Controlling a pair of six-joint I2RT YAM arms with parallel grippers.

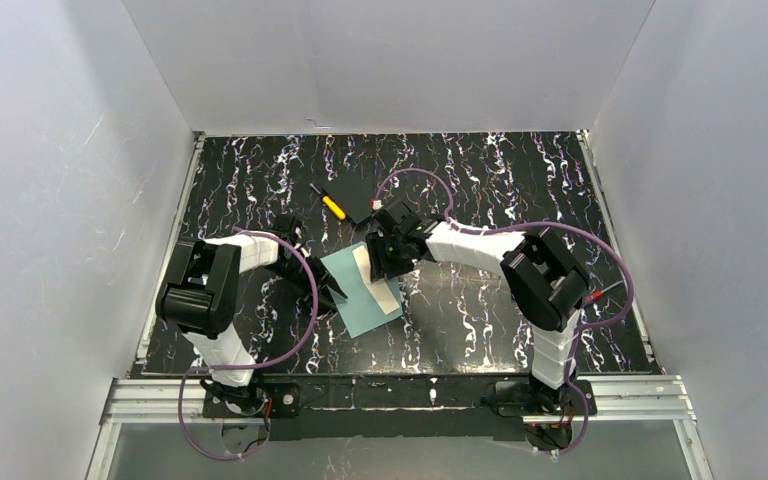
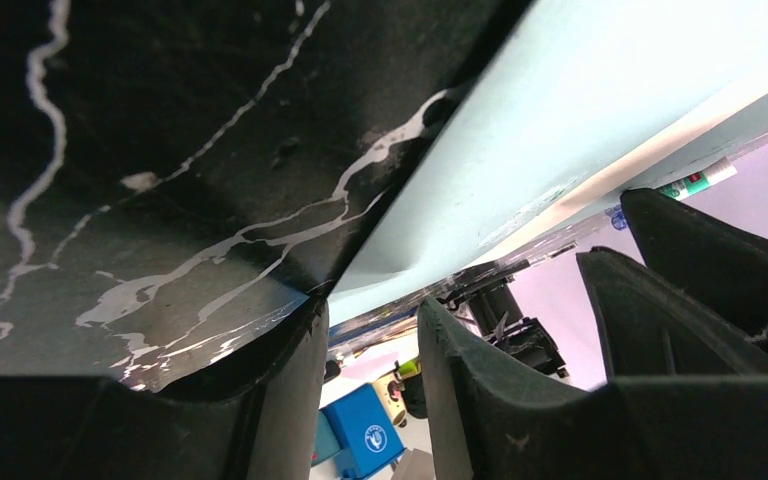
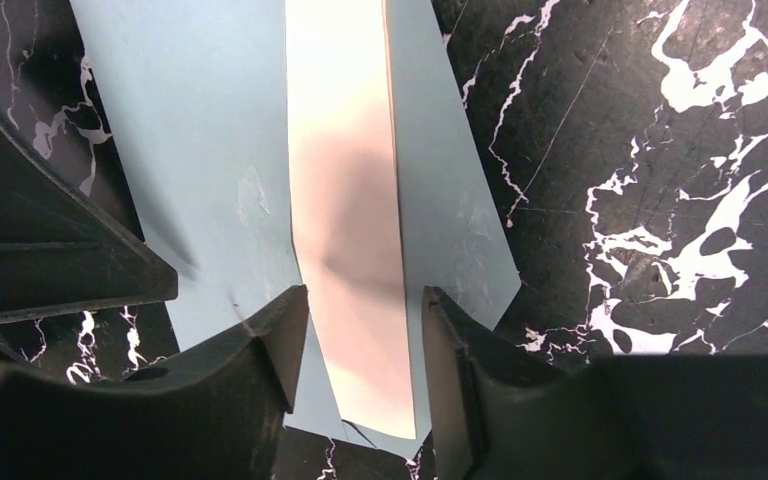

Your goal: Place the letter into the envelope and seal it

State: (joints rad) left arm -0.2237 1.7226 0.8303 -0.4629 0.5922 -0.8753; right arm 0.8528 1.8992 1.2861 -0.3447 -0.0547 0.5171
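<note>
The pale teal envelope lies flat at the middle of the black marbled table, its flap open. A tan strip of the letter shows along its middle. In the right wrist view the letter runs up between my right gripper's fingers, which stand apart on either side of it, low over the envelope. My right gripper is over the envelope's right side. My left gripper is at its left edge. In the left wrist view the jaws stand apart, with the envelope's edge just beyond the tips.
A yellow-handled tool lies by a flat black square pad behind the envelope. White walls close in the table on three sides. A metal rail runs along the near edge by the arm bases.
</note>
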